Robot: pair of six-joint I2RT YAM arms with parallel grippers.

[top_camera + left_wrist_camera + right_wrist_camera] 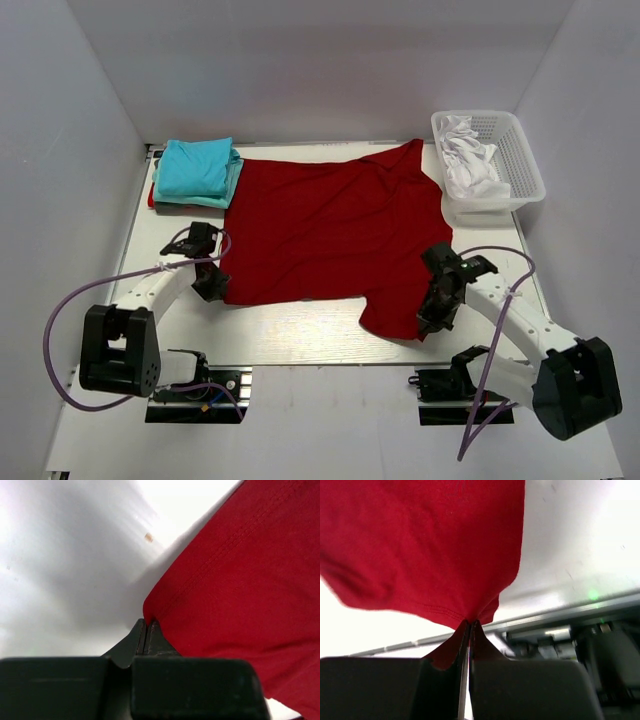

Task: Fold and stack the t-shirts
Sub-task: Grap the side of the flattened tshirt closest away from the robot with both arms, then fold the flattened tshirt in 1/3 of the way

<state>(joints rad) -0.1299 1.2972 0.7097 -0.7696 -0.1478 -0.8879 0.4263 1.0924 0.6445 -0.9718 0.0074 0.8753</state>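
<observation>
A large dark red t-shirt [330, 230] lies spread flat across the middle of the table. My left gripper [213, 283] is shut on its near left corner; the pinched hem corner [150, 611] shows at the fingertips of that gripper [147, 622]. My right gripper [436, 318] is shut on the shirt's near right corner, and the red cloth [430, 545] fans out from that gripper's [470, 625] closed tips. A folded turquoise t-shirt [197, 167] tops a small stack at the back left, with a red edge showing under it.
A white mesh basket [520, 170] holding crumpled white cloth [470, 160] stands at the back right, just beyond the red shirt's right side. White walls enclose the table on three sides. Purple cables loop beside both arm bases.
</observation>
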